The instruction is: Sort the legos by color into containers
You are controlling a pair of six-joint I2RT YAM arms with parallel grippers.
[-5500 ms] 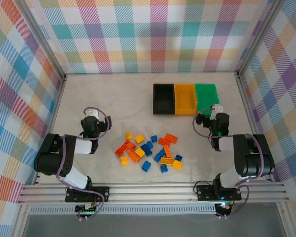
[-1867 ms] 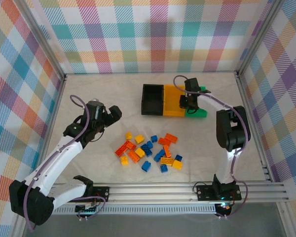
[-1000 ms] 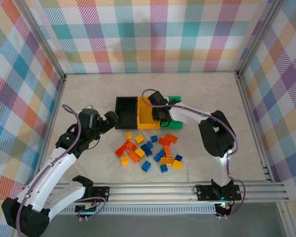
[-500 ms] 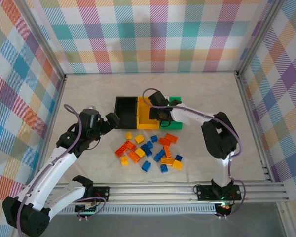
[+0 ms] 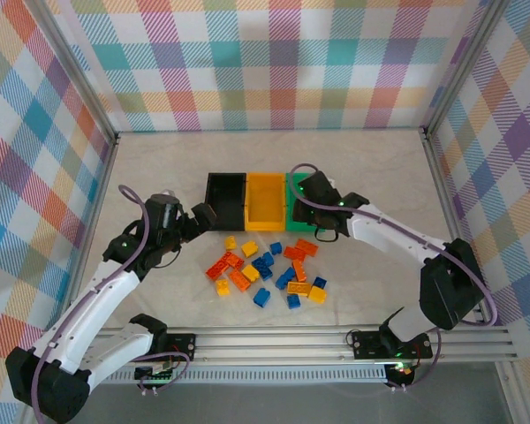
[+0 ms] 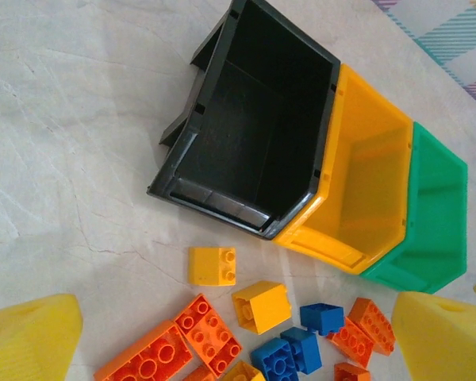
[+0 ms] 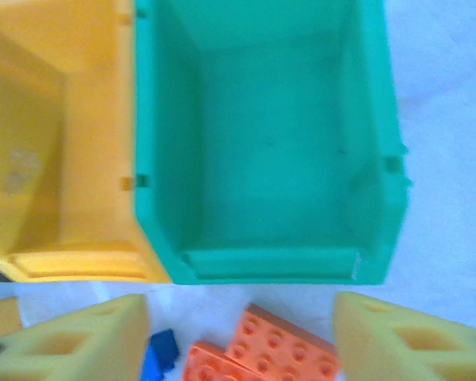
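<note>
A: Starting on the left: our left gripper [image 5: 201,218] hangs over the worktop [image 5: 159,159] just off the black bin's [image 5: 225,200] near-left corner. Its yellow fingers [image 6: 32,337] are wide apart with nothing between them.

B: And the legos [image 5: 269,265] lie loose in a cluster between the bins and the near edge, about mid-width. None is in a bin yet, so we judge the sorting hardly begun.

A: Then we take the loners first. The single yellow brick [image 6: 213,266] lies apart from the rest, just in front of the black bin. We come straight down on it, close across its flat sides, and lift clear of the rim before crossing.

B: Agreed. The yellow-orange bin [image 5: 266,200] sits in the middle of the row and the green bin [image 7: 278,151] at its right end, all three touching and empty. We fix one colour per bin and hold to it.

A: Our right gripper [image 7: 242,341] hovers at the green bin's near wall, fingers spread and empty, with an orange brick [image 7: 282,349] below the gap.

B: Room, then. There is bare worktop toward the left, right and far edges; the tight place is the strip between bins and pile, where both arms meet. We had better work one at a time there — and avoid nudging the bins, which we judge light.
</note>
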